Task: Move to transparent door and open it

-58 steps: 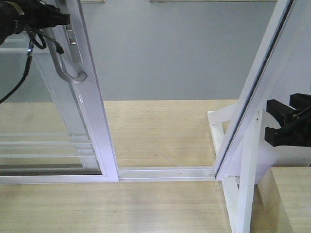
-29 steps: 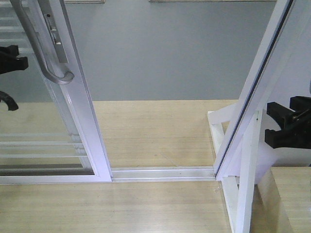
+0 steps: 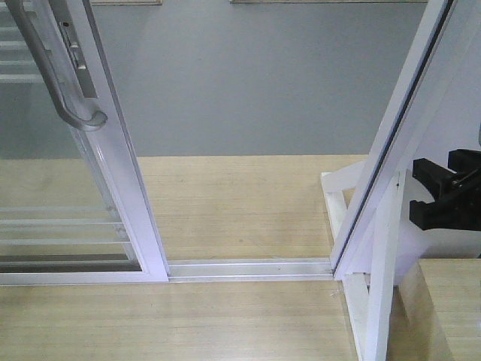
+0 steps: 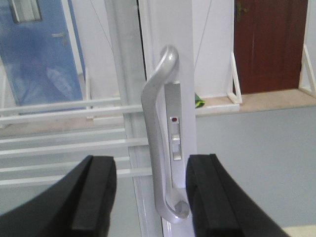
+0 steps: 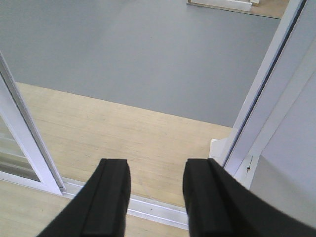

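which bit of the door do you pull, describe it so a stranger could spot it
Start at the transparent door, the tall glass panel in a white frame left of the opening. On its right edge is the handle: a long curved grey metal bar. The right-hand frame has none.

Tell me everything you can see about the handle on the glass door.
The handle is a long, curved bar of matte grey metal, standing upright on the white frame edge of the glass door. Both ends bend back to the frame. Beside it sits a narrow grey lock plate with a small red mark. The left tool is open, its fingers well back from the bar; nothing touches it.
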Motion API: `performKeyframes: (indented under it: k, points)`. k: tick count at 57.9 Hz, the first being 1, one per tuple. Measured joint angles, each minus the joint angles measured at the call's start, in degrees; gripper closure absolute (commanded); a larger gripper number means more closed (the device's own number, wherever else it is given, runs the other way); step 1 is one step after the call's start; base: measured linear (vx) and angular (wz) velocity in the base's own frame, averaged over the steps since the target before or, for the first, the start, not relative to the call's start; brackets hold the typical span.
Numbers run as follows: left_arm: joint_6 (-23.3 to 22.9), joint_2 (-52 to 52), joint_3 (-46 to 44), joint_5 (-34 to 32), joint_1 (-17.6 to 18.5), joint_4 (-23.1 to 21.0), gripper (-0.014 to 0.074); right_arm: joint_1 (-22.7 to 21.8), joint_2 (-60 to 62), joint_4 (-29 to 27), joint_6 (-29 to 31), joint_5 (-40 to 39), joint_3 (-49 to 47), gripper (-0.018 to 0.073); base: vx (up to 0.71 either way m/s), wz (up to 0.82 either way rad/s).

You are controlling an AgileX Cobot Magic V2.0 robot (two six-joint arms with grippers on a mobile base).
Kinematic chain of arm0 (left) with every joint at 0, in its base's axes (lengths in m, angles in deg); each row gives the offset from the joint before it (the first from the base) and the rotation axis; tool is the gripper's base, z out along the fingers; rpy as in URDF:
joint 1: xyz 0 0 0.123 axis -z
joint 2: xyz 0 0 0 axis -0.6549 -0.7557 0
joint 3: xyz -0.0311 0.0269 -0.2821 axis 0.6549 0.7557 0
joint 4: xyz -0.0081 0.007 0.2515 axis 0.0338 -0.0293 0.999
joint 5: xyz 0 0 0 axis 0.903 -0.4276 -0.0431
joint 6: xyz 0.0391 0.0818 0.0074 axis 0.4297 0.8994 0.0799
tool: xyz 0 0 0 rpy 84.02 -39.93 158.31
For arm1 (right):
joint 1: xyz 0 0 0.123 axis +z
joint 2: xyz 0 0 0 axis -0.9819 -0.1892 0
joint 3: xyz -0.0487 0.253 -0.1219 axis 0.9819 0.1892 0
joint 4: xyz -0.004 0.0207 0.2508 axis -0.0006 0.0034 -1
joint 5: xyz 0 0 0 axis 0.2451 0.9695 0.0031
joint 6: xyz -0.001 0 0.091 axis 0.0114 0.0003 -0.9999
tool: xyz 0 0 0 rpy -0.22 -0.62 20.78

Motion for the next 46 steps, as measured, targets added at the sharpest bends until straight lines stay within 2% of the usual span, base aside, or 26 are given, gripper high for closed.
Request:
performKeyframes:
  k: [11, 17, 22, 29, 40, 46]
  points:
    - [0.27, 5.65, 0.0, 1.29, 0.0, 0.1, 0.0169, 0.0, 0.0, 0.0, 0.0, 0.05, 0.0, 0.0207, 0.0, 0.0]
    - [2.23, 8.0, 0.0, 2.38, 0.0, 1.92, 0.0236, 0.0, 0.0, 0.0, 0.0, 0.1, 0.0, 0.0207, 0.0, 0.0]
    - [2.35, 10.14, 0.52, 2.8, 0.0, 2.22, 0.0358, 0.0, 0.0, 0.0, 0.0, 0.2, 0.0, 0.0207, 0.0, 0.0]
    - [1.75, 14.67, 2.6, 3.75, 0.07, 0.39, 0.0604, 0.0, 0.0, 0.0, 0.0, 0.4, 0.0, 0.0207, 0.0, 0.0]
    - [2.16, 25.83, 8.51, 11.79, 0.8, -6.93, 0.0603, 0.0, 0.0, 0.0, 0.0, 0.57, 0.0, 0.0207, 0.0, 0.0]
    - [2.81, 31.75, 12.82, 17.8, 0.93, -8.21, 0.0603, 0.0, 0.0, 0.0, 0.0, 0.61, 0.0, 0.0207, 0.0, 0.0]
